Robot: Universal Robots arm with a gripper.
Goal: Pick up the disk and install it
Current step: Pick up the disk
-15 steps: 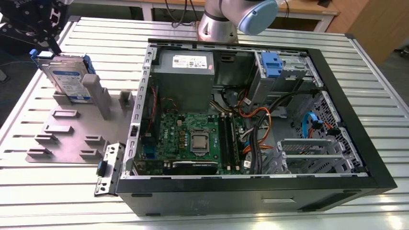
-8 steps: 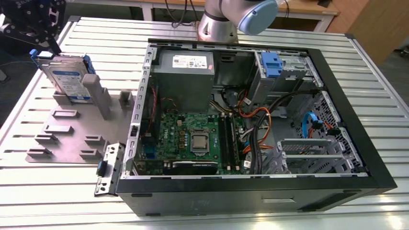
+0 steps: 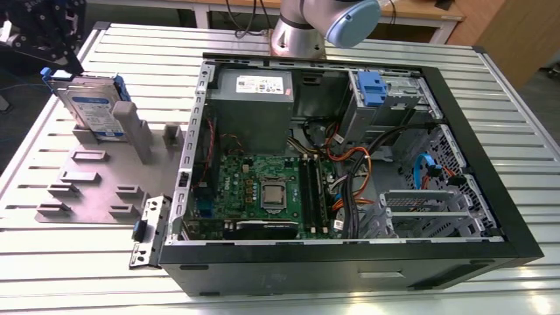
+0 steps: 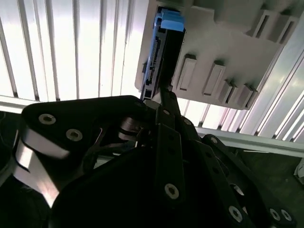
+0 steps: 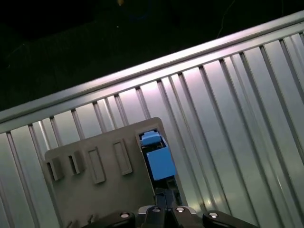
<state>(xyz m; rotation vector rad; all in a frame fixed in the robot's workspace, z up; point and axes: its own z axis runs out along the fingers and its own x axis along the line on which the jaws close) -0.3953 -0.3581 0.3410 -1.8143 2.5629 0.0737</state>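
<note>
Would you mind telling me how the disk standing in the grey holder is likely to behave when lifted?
The disk looks like a flat metal slab, so probably stiff and heavy for its size. It stands on edge in the grey holder, so a sideways nudge might tip it. Its blue plastic carrier may flex slightly.

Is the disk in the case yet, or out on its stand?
Out: the disk stands on edge, slightly tilted, in the grey holder beside the open computer case.
</note>
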